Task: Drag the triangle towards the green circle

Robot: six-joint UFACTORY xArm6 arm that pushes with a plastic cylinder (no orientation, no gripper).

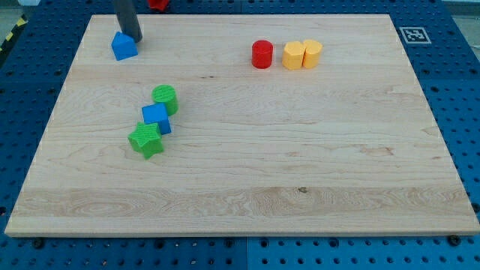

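In the frame's upper left, my jawless tip (133, 39) touches the top-right edge of the blue triangle (124, 46), probably light, stiff and slippery; push there toward the green circle (165, 99).

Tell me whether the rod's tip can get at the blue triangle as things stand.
Probably yes: my tip already sits at the blue triangle's upper edge, with nothing between them.

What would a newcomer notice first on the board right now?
First, my tip at the view's top left, right against the top side of the blue triangle. Next, the tight cluster lower down: green circle, blue cube and green star. A red cylinder and two yellow blocks sit at top centre.
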